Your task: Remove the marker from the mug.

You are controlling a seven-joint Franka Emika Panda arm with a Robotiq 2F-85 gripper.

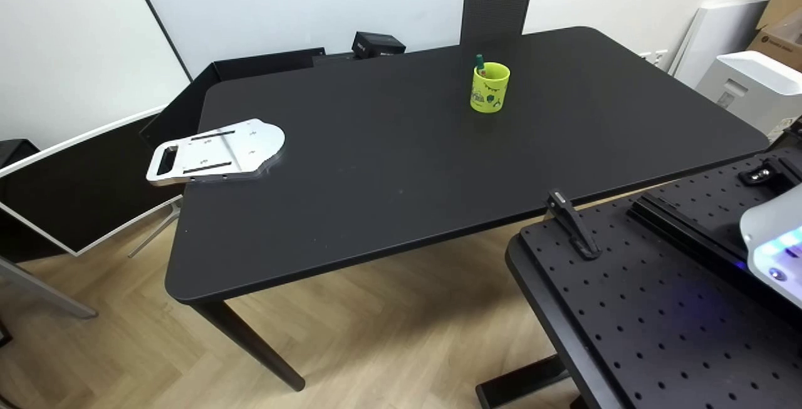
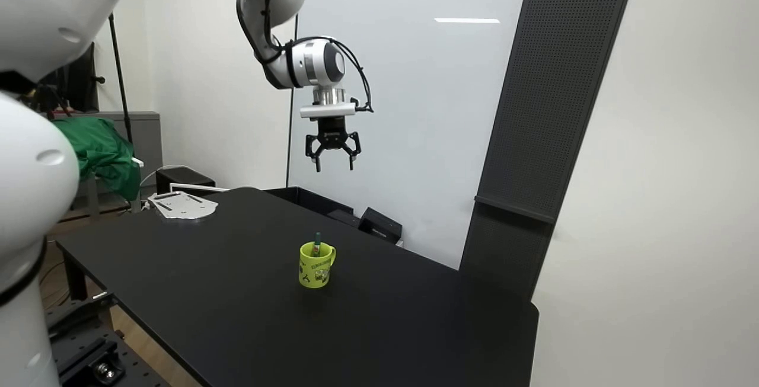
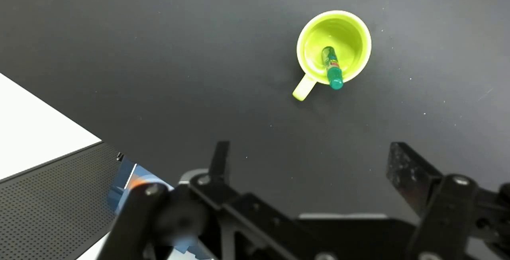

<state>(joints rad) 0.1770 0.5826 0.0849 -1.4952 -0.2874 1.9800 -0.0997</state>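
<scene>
The yellow-green mug (image 1: 489, 97) stands upright on the black table, and it also shows in an exterior view (image 2: 313, 269) and in the wrist view (image 3: 354, 45). The marker, with a green cap (image 1: 480, 63), leans inside the mug with its capped end above the rim; it shows too in an exterior view (image 2: 317, 246) and in the wrist view (image 3: 334, 69). My gripper (image 2: 335, 165) is open and empty, high above the table and pointing down. In the wrist view the gripper's (image 3: 310, 148) fingers are wide apart, with the mug beyond and above them in the picture.
A flat white plate with slots (image 1: 219, 149) lies at a table edge, partly overhanging it. A black box (image 2: 380, 225) sits behind the table, by the whiteboard (image 2: 409, 108). A dark perforated panel (image 2: 533, 138) stands at the wall. The robot's perforated base table (image 1: 664, 309) adjoins.
</scene>
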